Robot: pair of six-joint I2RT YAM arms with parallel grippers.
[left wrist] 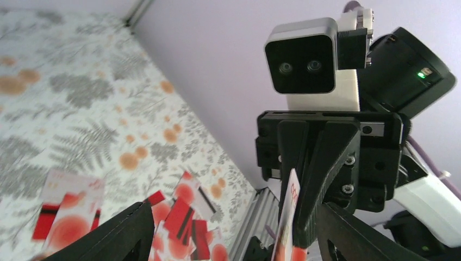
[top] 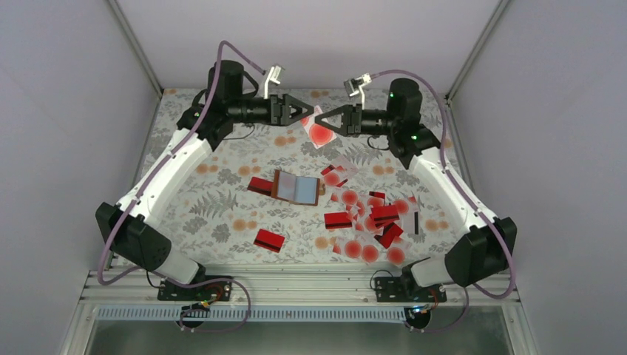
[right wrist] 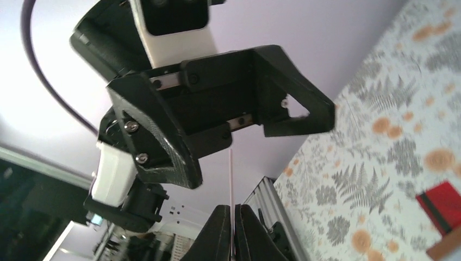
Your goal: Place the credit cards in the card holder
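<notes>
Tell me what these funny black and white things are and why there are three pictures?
They are two robot arms fixed to the near edge of a table with a flowery cloth. One picture comes from a camera up high, looking down on both arms. The other two come from little cameras on each arm's wrist, so each sees the other arm up close. On the table lie many cards, red ones and pale ones with red dots, and an open brown card holder. Each arm ends in a two-fingered tool. The right tool pinches one pale card up in the air. The left tool is open, its fingers on either side of that card.
</notes>
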